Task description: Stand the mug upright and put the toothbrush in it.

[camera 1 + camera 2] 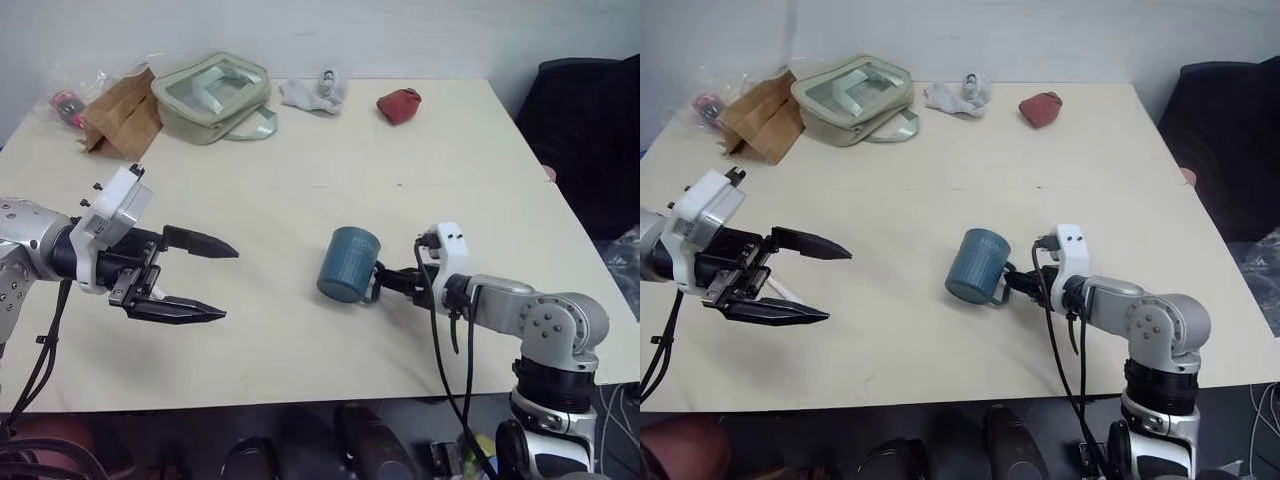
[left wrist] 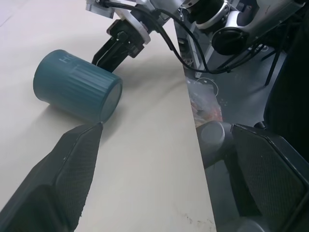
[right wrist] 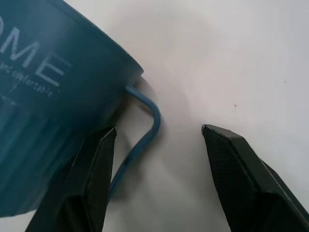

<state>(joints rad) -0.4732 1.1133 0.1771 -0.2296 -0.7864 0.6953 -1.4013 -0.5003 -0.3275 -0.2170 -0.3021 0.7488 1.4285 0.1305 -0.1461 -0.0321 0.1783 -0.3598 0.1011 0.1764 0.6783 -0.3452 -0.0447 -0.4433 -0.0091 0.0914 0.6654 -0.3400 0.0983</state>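
Table (image 1: 300, 180) is holding everything; the mug (image 1: 348, 264) is lying on its side near the middle-right of it, tilted, long axis running roughly from the front edge toward the back, the flat closed base toward the front and the mouth pointing up toward the far side, judging from the left wrist view showing a flat end. Handle is sticking out toward the robot's right.

Right gripper (image 1: 388, 282) is sitting right at that handle: jaws parted, nothing clamped, one finger (image 3: 91, 179) lying against the mug wall and the handle loop (image 3: 145, 130) between the two fingers. So the mug lies straight ahead of and slightly left of this claw, touching or nearly so.

Left gripper (image 1: 205, 280) is hanging well apart to the mug's left, jaws spread wide, empty, pointing across at it.

Right arm is clearly the nearer one. Judging next move: pinching the handle and tipping the mug up onto its base.

Toothbrush: can't tell where it's lying.
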